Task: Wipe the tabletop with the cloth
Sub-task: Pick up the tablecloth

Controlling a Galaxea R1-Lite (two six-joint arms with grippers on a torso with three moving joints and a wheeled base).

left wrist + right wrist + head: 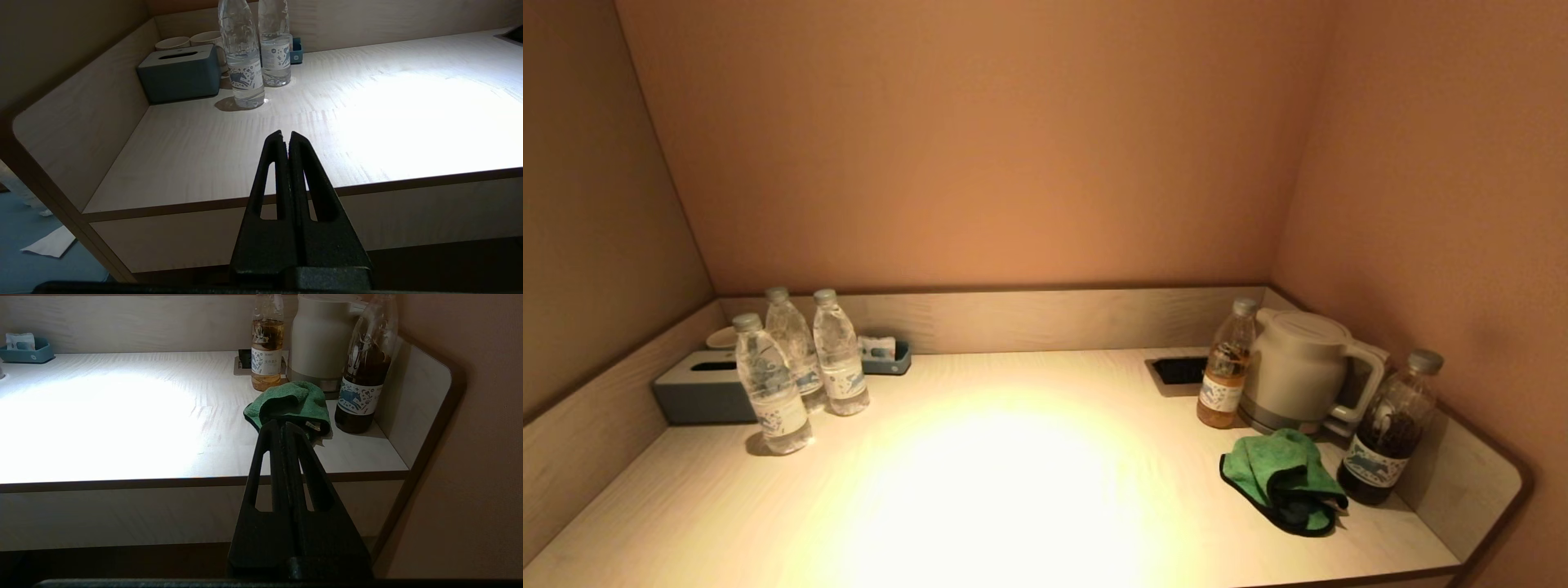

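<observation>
A crumpled green cloth point(1282, 478) with a dark edge lies on the pale wood tabletop point(1013, 482) at the front right, before the kettle; it also shows in the right wrist view point(292, 402). Neither arm shows in the head view. My right gripper point(282, 425) is shut and empty, held off the table's front edge, short of the cloth. My left gripper point(285, 135) is shut and empty, parked off the front edge at the left.
A white kettle point(1298, 371), an amber bottle point(1225, 367) and a dark bottle point(1388, 429) stand round the cloth at back right. Three water bottles point(796, 367), a grey tissue box point(698, 388) and a small blue tray point(886, 355) stand at back left. Raised walls bound three sides.
</observation>
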